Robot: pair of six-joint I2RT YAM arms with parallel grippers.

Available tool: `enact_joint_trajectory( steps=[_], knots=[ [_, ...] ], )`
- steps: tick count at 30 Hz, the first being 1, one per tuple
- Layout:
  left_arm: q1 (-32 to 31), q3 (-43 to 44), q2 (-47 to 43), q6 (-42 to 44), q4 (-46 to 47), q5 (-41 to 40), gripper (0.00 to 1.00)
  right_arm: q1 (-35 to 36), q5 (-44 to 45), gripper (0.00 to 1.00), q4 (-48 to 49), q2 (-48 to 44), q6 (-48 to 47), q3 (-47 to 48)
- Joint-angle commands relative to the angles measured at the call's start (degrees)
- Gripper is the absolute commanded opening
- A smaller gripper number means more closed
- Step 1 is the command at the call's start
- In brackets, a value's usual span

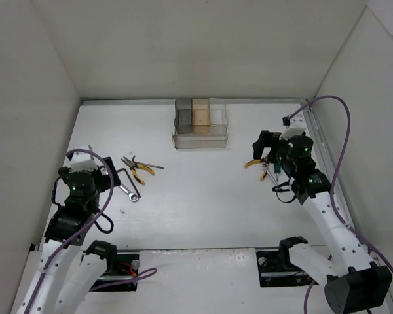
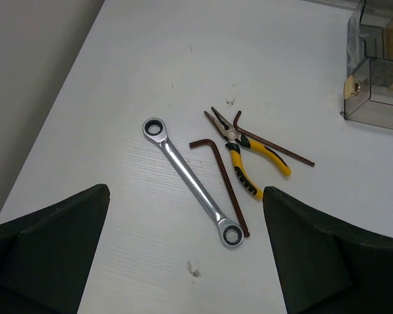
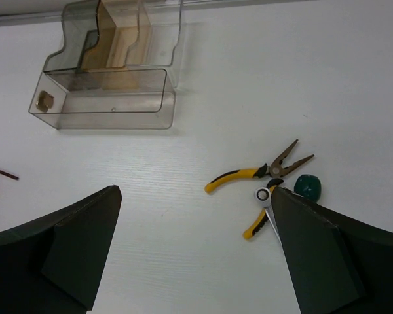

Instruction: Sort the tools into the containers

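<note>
The clear organizer box (image 1: 200,123) stands at the back middle, and shows in the right wrist view (image 3: 108,85). Left group: a silver wrench (image 2: 193,182), a dark L-shaped hex key (image 2: 223,180), yellow-handled pliers (image 2: 249,160) and a thin dark rod (image 2: 275,147) lie together. My left gripper (image 2: 187,261) is open and empty, high above the table. Right group: yellow-handled pliers (image 3: 255,173), a small silver wrench ring (image 3: 264,194) and a green screwdriver handle (image 3: 308,186), partly hidden by my right finger. My right gripper (image 3: 193,255) is open and empty above the table, left of them.
White walls enclose the table on the left, back and right. Purple cables loop over both arms (image 1: 340,150). A small dark smudge (image 2: 194,268) marks the table between my left fingers. The arm bases (image 1: 285,261) sit at the near edge.
</note>
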Motion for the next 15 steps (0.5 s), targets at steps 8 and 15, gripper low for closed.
enact_joint_trajectory(
  steps=[8,15],
  knots=[
    [-1.49,1.47,2.66,0.76,1.87,2.71,1.0,-0.52,9.24,0.9,-1.92,2.24,-9.34,2.61],
    [-1.49,2.61,5.03,0.23,0.46,4.3,1.0,-1.13,11.36,0.65,-2.27,9.98,-16.98,2.52]
  ],
)
